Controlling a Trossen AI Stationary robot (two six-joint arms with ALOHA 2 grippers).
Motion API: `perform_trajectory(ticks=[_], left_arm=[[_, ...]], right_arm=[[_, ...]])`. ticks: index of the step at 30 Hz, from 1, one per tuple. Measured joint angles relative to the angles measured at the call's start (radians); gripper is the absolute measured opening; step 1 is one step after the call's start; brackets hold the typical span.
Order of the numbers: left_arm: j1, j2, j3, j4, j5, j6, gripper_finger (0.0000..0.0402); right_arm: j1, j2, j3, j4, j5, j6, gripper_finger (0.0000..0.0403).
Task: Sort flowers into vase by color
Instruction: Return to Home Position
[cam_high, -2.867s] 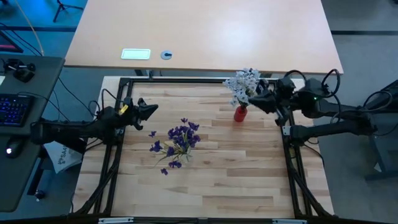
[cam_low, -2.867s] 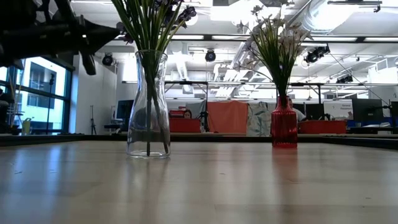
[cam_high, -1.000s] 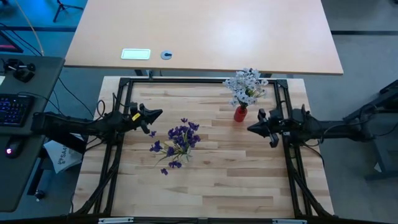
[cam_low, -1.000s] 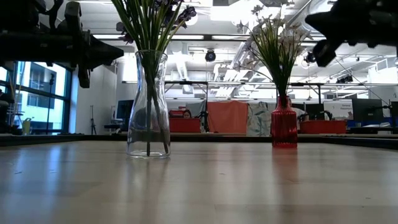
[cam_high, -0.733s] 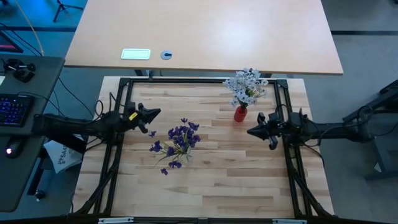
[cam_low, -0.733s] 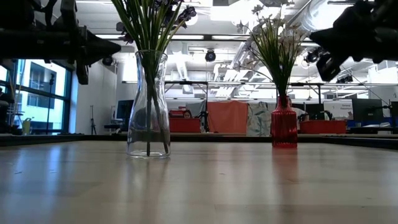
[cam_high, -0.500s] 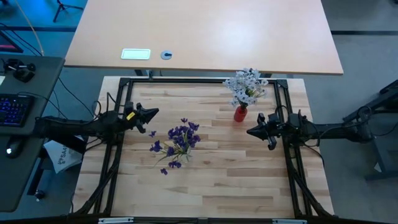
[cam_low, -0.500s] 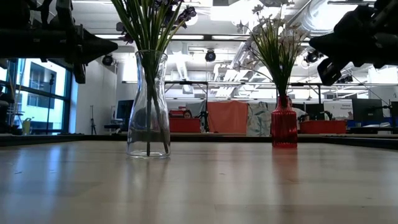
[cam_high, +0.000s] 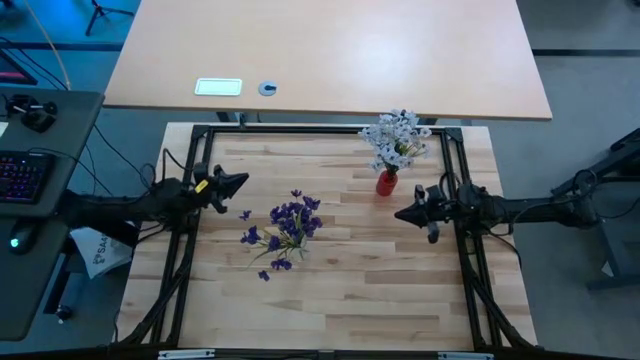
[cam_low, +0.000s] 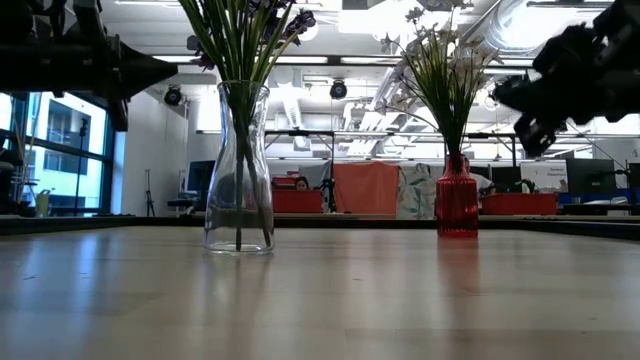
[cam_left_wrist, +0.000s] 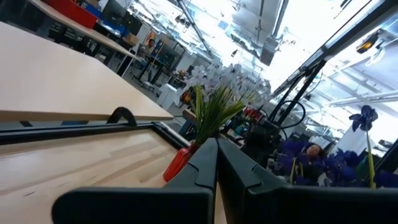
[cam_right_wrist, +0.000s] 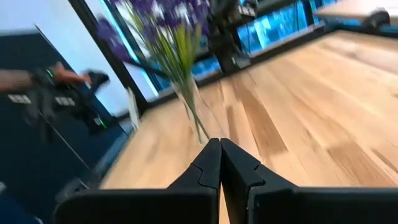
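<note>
The purple flowers (cam_high: 285, 225) stand with their stems in a clear glass vase (cam_low: 238, 170) left of the table's middle. The white flowers (cam_high: 398, 138) stand in the small red vase (cam_high: 387, 182) near the far right. The low view shows this red vase (cam_low: 457, 197) upright on its base. My left gripper (cam_high: 238, 182) is shut and hovers left of the purple flowers. My right gripper (cam_high: 400, 215) is shut and hovers just near-right of the red vase. The fingertips meet in the left wrist view (cam_left_wrist: 217, 142) and in the right wrist view (cam_right_wrist: 219, 142).
A black frame rail (cam_high: 300, 129) runs around the wooden table. Beyond the far edge stands a bigger table bearing a white card (cam_high: 218, 87) and a round disc (cam_high: 267, 88). A keyboard (cam_high: 20, 175) lies off to the left. The near half of the table top (cam_high: 330, 300) is bare wood.
My left gripper has barely moved. My right gripper has sunk a long way and drifted a little toward the near edge, staying beside the red vase. Both vases and their flowers have kept still.
</note>
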Motion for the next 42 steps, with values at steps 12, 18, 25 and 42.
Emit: perform_trajectory(ticks=[12,18,25,42], left_arm=[[-0.003,-0.169,-0.002,-0.275,-0.001,0.000,0.0000],[-0.005,-0.169,-0.002,-0.301,0.002,0.000,0.0000],[-0.005,-0.169,-0.002,-0.303,0.002,0.000,0.0000],[-0.005,-0.169,-0.002,-0.302,0.000,0.000,0.0000]], right_arm=[[0.000,0.002,0.000,-0.187,0.002,-0.051,0.0000],[0.001,-0.002,0.001,-0.189,0.002,-0.051,0.0000],[0.019,-0.177,0.001,-0.191,0.002,-0.051,0.0000],[0.014,-0.306,0.000,-0.124,-0.004,-0.051,0.0000]])
